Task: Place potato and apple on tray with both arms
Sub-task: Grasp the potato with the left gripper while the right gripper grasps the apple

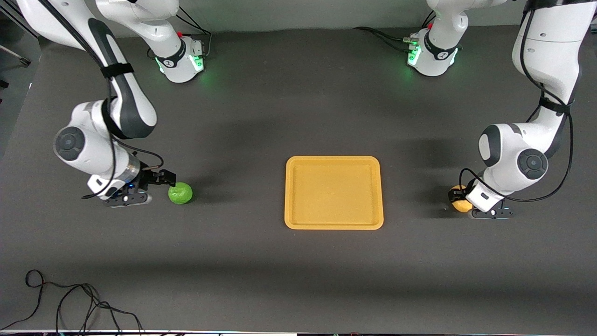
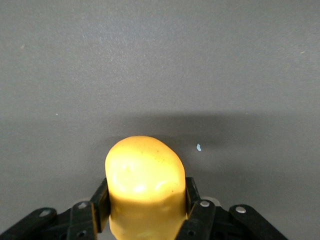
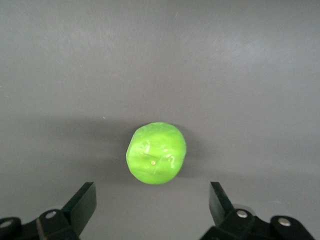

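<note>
- Front view: the flat orange tray [image 1: 333, 192], with round corners and a low rim, is lying bare in the middle of the table [image 1: 289, 102]. The round green apple [image 1: 180, 192] is sitting toward the right arm's end, just beside the right gripper [image 1: 156, 186]. The potato [image 1: 459, 199] is sitting toward the left arm's end, half hidden by the left gripper [image 1: 466, 203].
- Left wrist view: the smooth, lumpy yellow potato [image 2: 145, 187] is being pinched between the black fingers [image 2: 100, 202] of the left gripper [image 2: 145, 205]. It is best being lifted slowly, so it is not slipping out.
- Right wrist view: the shiny, mottled apple [image 3: 156, 153] is resting on the table [image 3: 160, 50]. The right gripper [image 3: 152, 202] is spread wide and is not touching it. The apple should be centred between the fingers [image 3: 82, 200] before squeezing, because a ball is easily rolling away.
</note>
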You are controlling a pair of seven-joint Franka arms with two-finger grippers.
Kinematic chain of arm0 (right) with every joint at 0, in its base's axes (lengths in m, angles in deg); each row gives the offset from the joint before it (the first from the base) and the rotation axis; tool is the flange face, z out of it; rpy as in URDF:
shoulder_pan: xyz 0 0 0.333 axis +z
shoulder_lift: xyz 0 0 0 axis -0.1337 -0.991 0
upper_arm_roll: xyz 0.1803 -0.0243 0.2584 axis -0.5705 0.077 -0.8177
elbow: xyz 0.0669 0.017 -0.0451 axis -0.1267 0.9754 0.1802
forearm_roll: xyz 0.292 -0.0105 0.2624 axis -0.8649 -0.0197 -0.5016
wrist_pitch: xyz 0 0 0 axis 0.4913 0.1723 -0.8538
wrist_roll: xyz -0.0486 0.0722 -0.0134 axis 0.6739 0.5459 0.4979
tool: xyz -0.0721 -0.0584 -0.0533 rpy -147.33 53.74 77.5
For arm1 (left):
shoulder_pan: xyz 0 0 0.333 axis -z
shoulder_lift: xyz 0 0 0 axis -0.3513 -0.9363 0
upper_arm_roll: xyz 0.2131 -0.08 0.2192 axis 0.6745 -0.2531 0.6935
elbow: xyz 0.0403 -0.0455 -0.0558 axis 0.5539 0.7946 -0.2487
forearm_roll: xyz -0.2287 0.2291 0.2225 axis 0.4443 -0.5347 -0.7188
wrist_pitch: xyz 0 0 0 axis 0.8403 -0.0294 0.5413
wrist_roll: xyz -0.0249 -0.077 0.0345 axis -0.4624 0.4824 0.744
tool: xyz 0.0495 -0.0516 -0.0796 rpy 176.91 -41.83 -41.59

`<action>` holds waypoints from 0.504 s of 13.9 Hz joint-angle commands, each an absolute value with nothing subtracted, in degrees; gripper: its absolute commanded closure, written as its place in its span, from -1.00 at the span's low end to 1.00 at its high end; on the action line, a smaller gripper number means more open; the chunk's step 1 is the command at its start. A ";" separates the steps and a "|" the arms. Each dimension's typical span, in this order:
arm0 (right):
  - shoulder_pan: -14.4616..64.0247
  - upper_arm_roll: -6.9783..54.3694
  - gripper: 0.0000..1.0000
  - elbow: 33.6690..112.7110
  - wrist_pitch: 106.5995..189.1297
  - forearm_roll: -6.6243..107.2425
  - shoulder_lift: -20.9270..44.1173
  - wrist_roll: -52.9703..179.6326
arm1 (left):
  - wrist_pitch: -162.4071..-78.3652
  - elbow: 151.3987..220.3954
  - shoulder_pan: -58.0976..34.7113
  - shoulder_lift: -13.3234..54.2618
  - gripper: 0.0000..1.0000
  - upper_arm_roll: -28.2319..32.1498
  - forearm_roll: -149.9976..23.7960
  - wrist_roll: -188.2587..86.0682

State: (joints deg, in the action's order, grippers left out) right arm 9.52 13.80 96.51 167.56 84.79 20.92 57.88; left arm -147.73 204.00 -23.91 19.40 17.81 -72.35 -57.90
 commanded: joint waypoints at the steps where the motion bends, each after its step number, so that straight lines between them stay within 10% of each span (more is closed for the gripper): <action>1: 14.79 14.47 -1.00 97.65 171.02 83.90 17.94 51.38 | -139.75 203.35 -21.81 25.42 0.69 17.74 -73.32 -55.71; 7: 14.10 16.31 -1.00 96.52 171.20 92.32 16.08 51.00 | -123.82 193.77 -5.39 26.58 0.69 17.73 -73.50 -35.00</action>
